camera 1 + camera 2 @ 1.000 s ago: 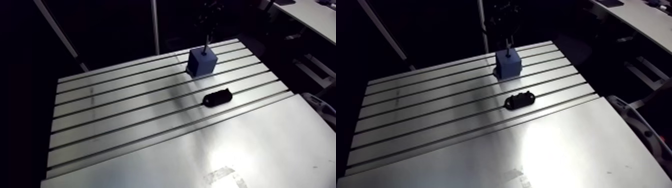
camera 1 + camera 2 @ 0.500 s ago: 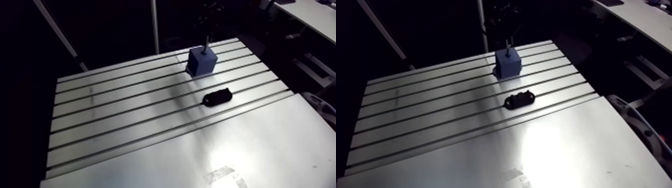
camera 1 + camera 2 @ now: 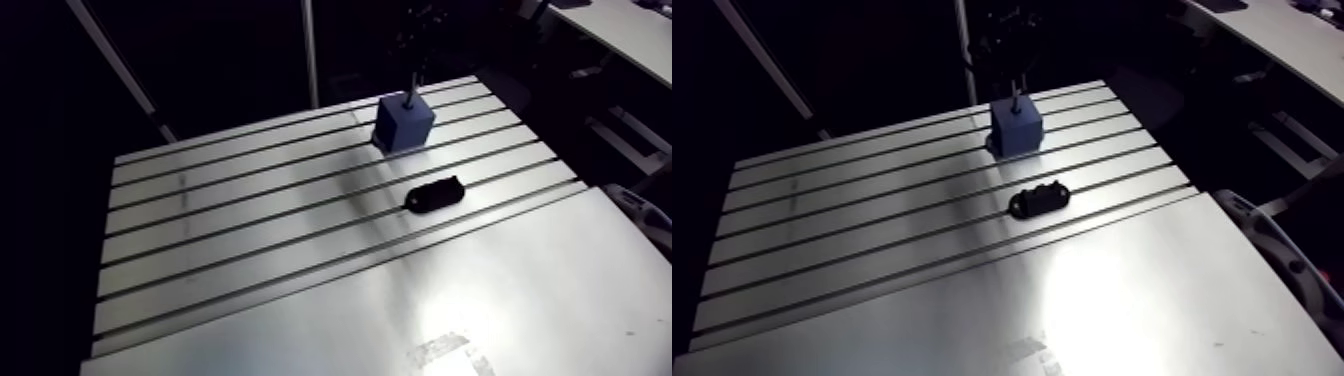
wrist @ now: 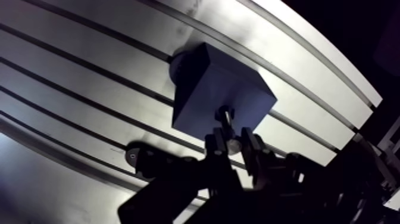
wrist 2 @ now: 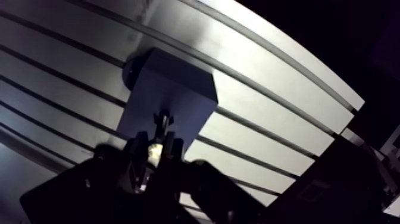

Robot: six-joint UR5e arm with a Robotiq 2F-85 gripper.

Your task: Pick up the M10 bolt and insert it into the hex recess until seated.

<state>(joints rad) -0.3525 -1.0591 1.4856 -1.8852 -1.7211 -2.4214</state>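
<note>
A blue block (image 3: pixel 403 122) stands on the far part of the slotted table (image 3: pixel 250 230), and the hex recess is in its top face. Directly above the block, my gripper (image 4: pixel 233 143) is shut on the M10 bolt (image 4: pixel 227 116). The bolt hangs upright, its lower end at the recess in the block's top (image 5: pixel 169 95). In the arm view the bolt (image 3: pixel 410 90) shows as a thin grey pin rising from the block into the dark gripper. How deep the bolt sits in the recess cannot be seen.
A flat black fixture piece (image 3: pixel 433 194) lies on the table a short way nearer than the block. Long slots run across the table. A smooth plate (image 3: pixel 480 290) covers the near part.
</note>
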